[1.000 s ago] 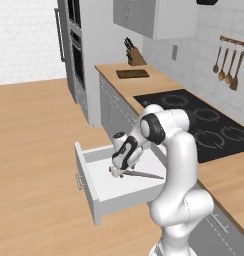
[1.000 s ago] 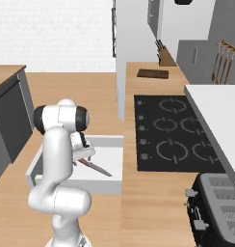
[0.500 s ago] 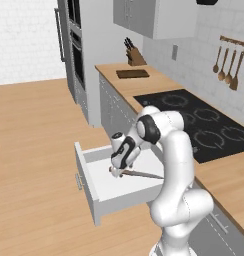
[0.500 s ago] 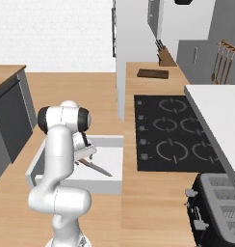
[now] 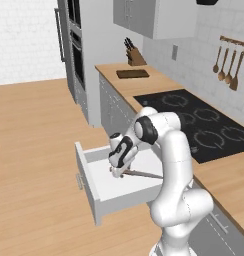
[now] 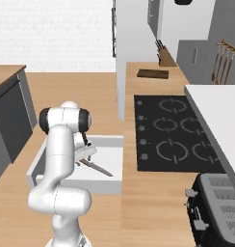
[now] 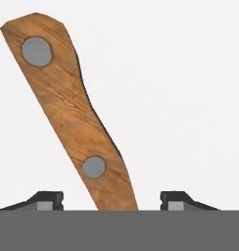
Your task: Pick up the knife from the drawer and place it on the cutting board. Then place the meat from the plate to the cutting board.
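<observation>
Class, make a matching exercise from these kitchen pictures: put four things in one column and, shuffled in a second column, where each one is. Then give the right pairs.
Things:
1. brown wooden-handled knife
2. dark brown rectangular cutting board
3. wooden block of black-handled knives
4. white arm's claw

Places:
A. against the wall behind the board
B. lying inside the open white drawer
C. flat on the wooden counter beyond the black cooktop
D. low in the drawer, astride the handle

Pairs: 1-B, 2-C, 3-A, 4-D
</observation>
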